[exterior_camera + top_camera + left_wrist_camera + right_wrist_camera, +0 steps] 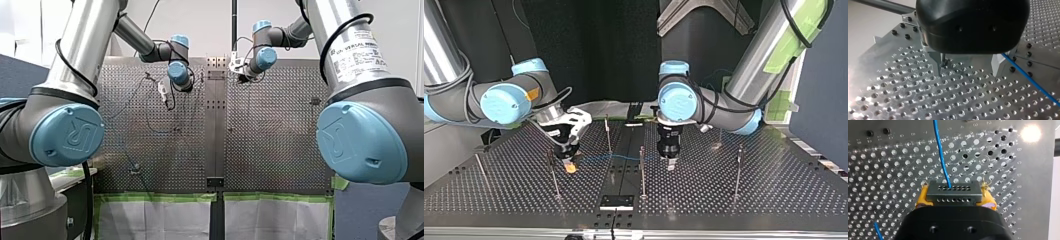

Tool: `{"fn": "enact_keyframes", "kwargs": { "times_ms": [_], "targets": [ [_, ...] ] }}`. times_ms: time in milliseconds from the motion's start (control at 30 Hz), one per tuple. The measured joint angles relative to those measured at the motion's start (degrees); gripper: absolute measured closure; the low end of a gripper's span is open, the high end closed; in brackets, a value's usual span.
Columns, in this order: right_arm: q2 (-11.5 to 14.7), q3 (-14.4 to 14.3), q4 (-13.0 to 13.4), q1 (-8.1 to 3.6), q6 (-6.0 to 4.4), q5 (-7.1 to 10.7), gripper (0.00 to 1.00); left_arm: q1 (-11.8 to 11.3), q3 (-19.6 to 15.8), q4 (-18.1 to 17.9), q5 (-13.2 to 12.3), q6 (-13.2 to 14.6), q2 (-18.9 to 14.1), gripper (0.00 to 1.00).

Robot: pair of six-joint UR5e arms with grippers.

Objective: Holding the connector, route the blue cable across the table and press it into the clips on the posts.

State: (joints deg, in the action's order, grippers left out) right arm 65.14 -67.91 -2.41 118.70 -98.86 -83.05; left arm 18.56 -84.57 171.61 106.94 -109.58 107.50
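Note:
My right gripper [955,202] is shut with its yellow pads on a black connector [952,192]. The blue cable [941,157] leaves the connector and runs ahead over the perforated plate. In the top view my right gripper [569,165] hangs low at the left, and the blue cable [624,157] stretches from it towards my left gripper [670,163]. My left gripper [967,66] stands open just above the plate with nothing between its fingers. The cable [1030,76] passes beside its pale finger [997,64].
Thin posts stand on the plate: one [553,172] by my right gripper, one [642,170] between the grippers, one [608,131] behind, another [738,167] far right. A black plate [616,201] lies at the near edge. A dark seam [215,125] divides the table.

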Motion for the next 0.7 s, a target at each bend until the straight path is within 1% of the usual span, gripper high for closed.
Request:
{"fn": "enact_keyframes", "kwargs": {
  "times_ms": [167,300,500,600,700],
  "targets": [
    [0.4,0.0,0.0,0.12,0.05,-0.01,1.0,0.9,-1.5,3.1,0.7,-0.3,-2.6,0.0],
    [0.7,0.0,0.0,0.05,0.0,-0.02,1.0,1.7,-3.6,5.1,-0.3,-0.5,-5.1,0.0],
    [1.0,0.0,0.0,0.07,-0.09,-0.02,1.0,3.0,-6.4,5.7,-2.5,-0.7,-7.8,0.0],
    [1.2,0.0,-0.1,0.14,-0.16,0.0,1.0,3.6,-7.9,5.8,-3.0,-0.8,-9.6,0.0],
    [1.5,0.0,-0.1,0.22,-0.24,0.04,1.0,4.3,-8.7,5.8,-3.1,-0.7,-11.5,0.0]
  ]
}}
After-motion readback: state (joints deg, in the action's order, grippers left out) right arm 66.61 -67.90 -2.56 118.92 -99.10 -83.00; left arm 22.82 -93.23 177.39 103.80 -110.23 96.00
